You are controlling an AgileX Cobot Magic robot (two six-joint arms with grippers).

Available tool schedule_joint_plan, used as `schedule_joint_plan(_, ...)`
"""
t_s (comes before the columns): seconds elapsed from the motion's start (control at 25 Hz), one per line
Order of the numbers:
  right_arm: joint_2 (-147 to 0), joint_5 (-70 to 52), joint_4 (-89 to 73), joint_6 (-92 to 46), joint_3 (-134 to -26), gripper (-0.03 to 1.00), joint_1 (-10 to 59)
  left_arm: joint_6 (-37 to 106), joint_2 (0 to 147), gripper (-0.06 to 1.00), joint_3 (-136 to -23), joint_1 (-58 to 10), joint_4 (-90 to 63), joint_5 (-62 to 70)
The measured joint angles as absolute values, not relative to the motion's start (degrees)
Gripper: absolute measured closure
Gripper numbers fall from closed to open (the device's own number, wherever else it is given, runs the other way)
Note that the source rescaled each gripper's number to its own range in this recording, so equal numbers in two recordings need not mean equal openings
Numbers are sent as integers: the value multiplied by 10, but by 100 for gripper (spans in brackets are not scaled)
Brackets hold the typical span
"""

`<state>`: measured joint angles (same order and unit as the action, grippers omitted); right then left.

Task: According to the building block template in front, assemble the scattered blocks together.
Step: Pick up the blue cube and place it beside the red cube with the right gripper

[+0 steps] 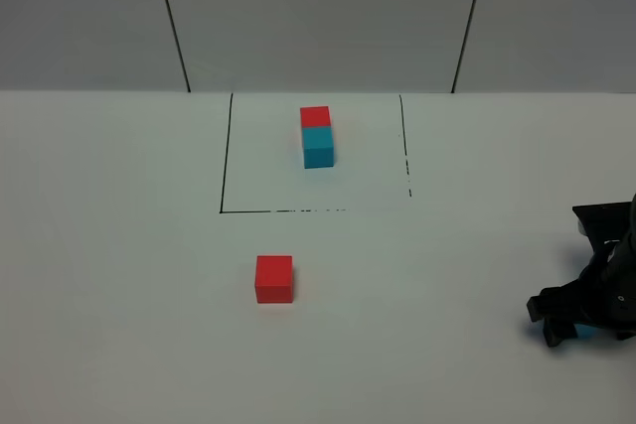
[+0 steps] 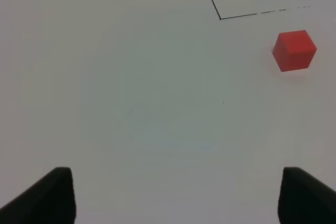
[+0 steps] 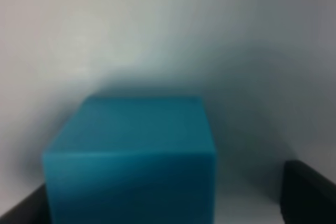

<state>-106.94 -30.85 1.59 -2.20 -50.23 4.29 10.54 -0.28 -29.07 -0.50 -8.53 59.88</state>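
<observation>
The cyan cube (image 3: 131,150) sits on the white table (image 1: 119,245), near the right edge of the high view, between the fingers of the right gripper (image 3: 165,203). One finger seems to touch its side and the other stands a little apart, so I cannot tell if the cube is grasped. The red cube (image 1: 274,278) lies free at about 9 o'clock from it, well apart. The template (image 1: 317,136) stands inside the black-line square (image 1: 226,156), at about 12 o'clock from the red cube. The left gripper (image 2: 176,198) is released, holding nothing.
</observation>
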Motion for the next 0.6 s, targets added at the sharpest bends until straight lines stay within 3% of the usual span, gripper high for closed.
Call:
schedule_joint_plan(0.32, -1069, -305, 16, -22, -502, 54, 43, 104, -3, 26, -291, -5, -85, 599)
schedule_joint_plan(0.44, -1069, -302, 16, -22, -502, 67, 43, 105, -3, 26, -291, -5, -85, 599)
schedule_joint_plan(0.6, -1070, -300, 16, -22, -503, 97, 43, 105, -3, 26, -291, -5, -85, 599)
